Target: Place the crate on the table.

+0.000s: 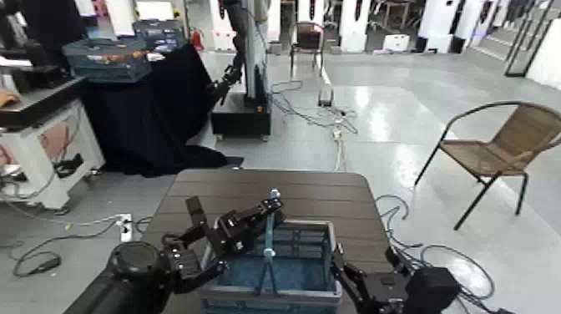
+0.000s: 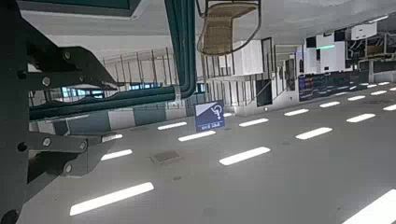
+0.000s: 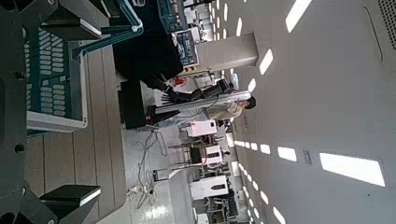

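Observation:
The blue-grey latticed crate point(image 1: 294, 269) sits on the near half of the dark brown slatted table point(image 1: 267, 194). Its thin light-blue handle point(image 1: 270, 235) stands upright. My left gripper point(image 1: 244, 231) is at the crate's handle. In the left wrist view a teal bar of the crate point(image 2: 112, 100) passes between the jaws with a small gap, so the left gripper point(image 2: 56, 110) is open. My right gripper point(image 1: 344, 282) is at the crate's right side. In the right wrist view it point(image 3: 84, 105) is wide open before the latticed wall point(image 3: 51, 79).
A metal-framed wicker chair point(image 1: 501, 144) stands to the right. A black-draped table point(image 1: 142, 113) bearing darker teal crates point(image 1: 108, 57) is at the far left, next to a white workbench point(image 1: 42, 146). Cables point(image 1: 334, 117) trail on the floor beyond the table.

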Motion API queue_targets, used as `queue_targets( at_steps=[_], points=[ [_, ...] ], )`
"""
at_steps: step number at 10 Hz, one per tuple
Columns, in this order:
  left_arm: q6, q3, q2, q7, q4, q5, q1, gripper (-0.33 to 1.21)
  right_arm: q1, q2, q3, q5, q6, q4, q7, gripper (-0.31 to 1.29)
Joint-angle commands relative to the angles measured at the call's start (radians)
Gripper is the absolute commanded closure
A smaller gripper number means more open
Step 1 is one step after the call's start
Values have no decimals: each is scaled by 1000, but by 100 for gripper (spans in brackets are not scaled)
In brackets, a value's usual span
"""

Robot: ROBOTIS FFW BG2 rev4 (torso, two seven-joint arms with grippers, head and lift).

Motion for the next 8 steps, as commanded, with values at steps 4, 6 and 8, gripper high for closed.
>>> queue_targets(
  at_steps=[4, 6, 8],
  points=[
    [-49, 72, 3, -1, -35, -131, 26, 1, 3, 1, -6, -7, -2, 1, 0, 14],
    [-68, 125, 6, -1, -73, -191, 48, 1, 5, 1, -6, -7, 0, 1, 0, 14],
    [-120, 202, 14, 19, -161, -296, 95, 1, 5, -1, -7, -7, 3, 0, 0, 14]
  ],
)
